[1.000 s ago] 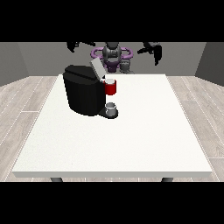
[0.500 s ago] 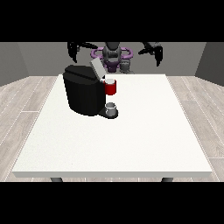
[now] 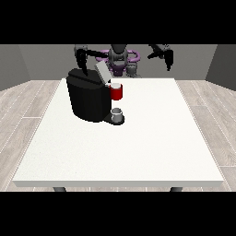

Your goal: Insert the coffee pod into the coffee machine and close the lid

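Robot hand [image 3: 83, 59] above white table [image 3: 138, 138]

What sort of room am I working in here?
Probably a bare test room, not a kitchen: one large white table on wood-plank flooring, plain grey walls, and only a black coffee machine standing on the table.

A black coffee machine [image 3: 90, 99] stands at the table's far-left part, grey lid [image 3: 102, 72] raised, red-fronted.
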Motion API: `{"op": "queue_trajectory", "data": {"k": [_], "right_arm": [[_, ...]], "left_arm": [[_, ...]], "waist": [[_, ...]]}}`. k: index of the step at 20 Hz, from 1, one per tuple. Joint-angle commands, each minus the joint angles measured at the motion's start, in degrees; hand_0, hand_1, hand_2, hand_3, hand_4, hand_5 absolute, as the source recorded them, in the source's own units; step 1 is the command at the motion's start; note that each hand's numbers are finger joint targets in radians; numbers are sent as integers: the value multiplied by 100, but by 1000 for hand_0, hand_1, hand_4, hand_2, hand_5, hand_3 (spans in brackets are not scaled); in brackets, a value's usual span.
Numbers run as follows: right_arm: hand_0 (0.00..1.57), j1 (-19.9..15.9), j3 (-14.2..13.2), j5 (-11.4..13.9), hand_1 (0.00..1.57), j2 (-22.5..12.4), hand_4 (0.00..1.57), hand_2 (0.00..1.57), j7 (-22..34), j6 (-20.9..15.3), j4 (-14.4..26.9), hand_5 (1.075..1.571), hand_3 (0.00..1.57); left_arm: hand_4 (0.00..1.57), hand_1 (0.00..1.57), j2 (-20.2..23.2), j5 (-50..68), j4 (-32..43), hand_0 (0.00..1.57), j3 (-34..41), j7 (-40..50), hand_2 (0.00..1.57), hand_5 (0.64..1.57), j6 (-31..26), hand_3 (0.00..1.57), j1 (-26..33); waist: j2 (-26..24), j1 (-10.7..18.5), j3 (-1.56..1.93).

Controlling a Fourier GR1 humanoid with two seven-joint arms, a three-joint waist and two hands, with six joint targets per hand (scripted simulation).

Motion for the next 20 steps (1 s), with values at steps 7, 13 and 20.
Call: {"op": "queue_trajectory", "data": {"k": [7,13,20], "right_arm": [[0,-483,285,101,0,128,0,0,-11,52,306,1571,0],[0,-746,204,65,0,-73,166,0,-230,275,545,1571,0],[0,-1254,366,321,0,-123,161,0,-274,208,623,1571,0]], "left_arm": [[331,0,258,138,-639,0,-16,299,0,1571,144,0,355],[348,0,295,106,-758,0,-72,85,0,1571,224,0,590],[380,0,392,144,-732,0,-182,-29,0,1571,87,0,516]], "waist": [[245,-102,-1],[451,-72,-1],[615,113,-2]]}}
